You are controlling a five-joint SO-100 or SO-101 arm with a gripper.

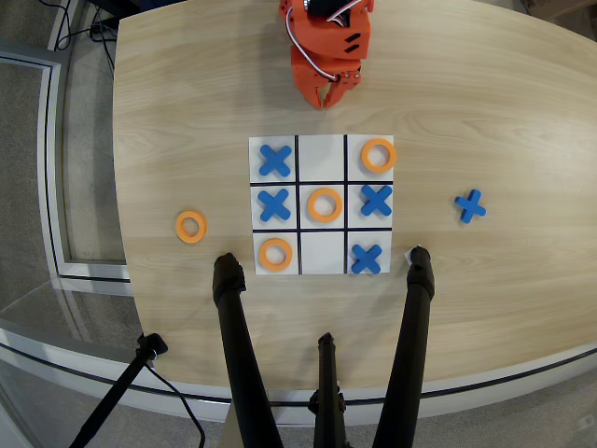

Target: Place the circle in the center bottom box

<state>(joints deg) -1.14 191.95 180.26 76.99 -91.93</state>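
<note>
From my overhead view, I take the 3x3 grid [321,205] on the pale wood counter [485,103] as my landmark. The orange arm [326,42] sits past the grid's top edge in this view, and its claw [329,93] hangs just above the top middle cell, which is the center bottom box [322,157]. That cell is bare white. The claw's 2 fingers look nearly together and I see nothing between them, but from this angle I cannot tell for sure how far apart they stand.

The circle [190,226] lies flat on the counter off the grid's left side, well apart from it, level with the gap between the middle and lower rows.

On the grid I count 3 more orange rings: 1 in the top right cell [378,155], 1 in the center cell [325,204], 1 in the lower left cell [275,254]. 4 blue X pieces fill the top left [274,160], middle left [273,204], middle right [376,200] and lower right [367,258] cells. The lower middle cell is also bare.

A 5th blue X [470,206] rests on the counter off the grid's right side. 3 black tripod legs [238,355] cross the counter edge below the grid.
</note>
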